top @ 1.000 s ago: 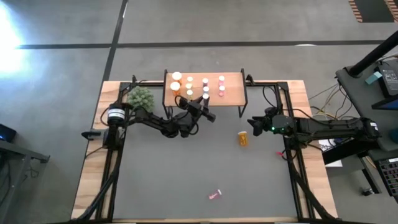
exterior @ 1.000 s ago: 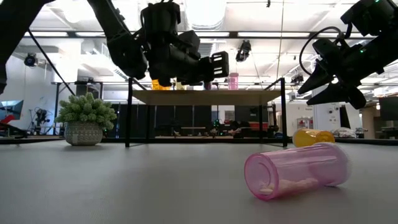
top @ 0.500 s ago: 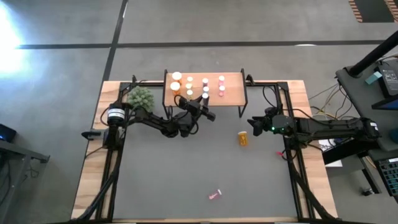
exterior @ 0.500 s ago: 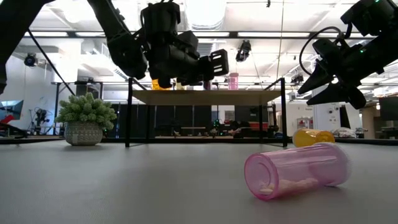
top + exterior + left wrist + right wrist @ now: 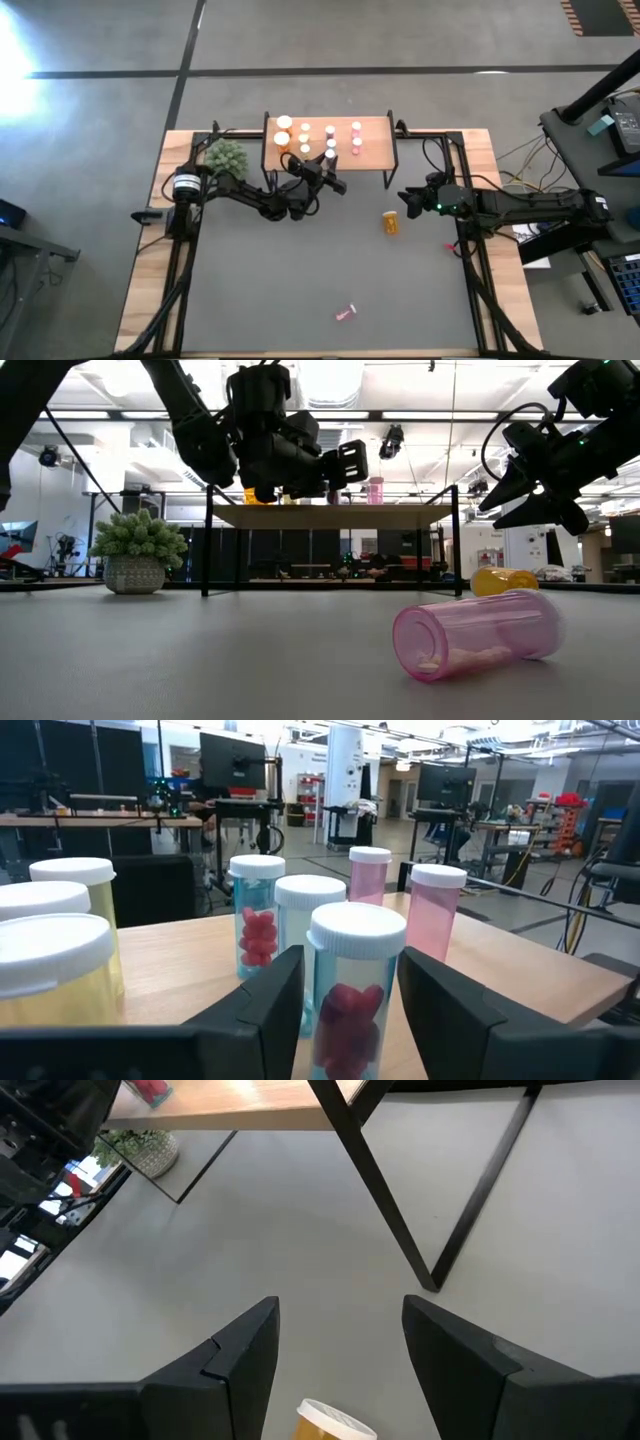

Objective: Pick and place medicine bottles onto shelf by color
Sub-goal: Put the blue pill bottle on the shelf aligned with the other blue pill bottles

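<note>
Red pills fill the clear white-capped bottle (image 5: 352, 990) standing on the light-wood shelf (image 5: 500, 970) between the left gripper (image 5: 345, 1010)'s slightly parted fingers, seemingly just released, so backing away comes next.

shelf (image 5: 375, 132): capped bottles upright | orange bottle (image 5: 390, 222), pink bottle (image 5: 345, 314): lying on table

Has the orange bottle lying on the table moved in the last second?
No. The orange bottle lies in the same spot, in front of the shelf.
</note>
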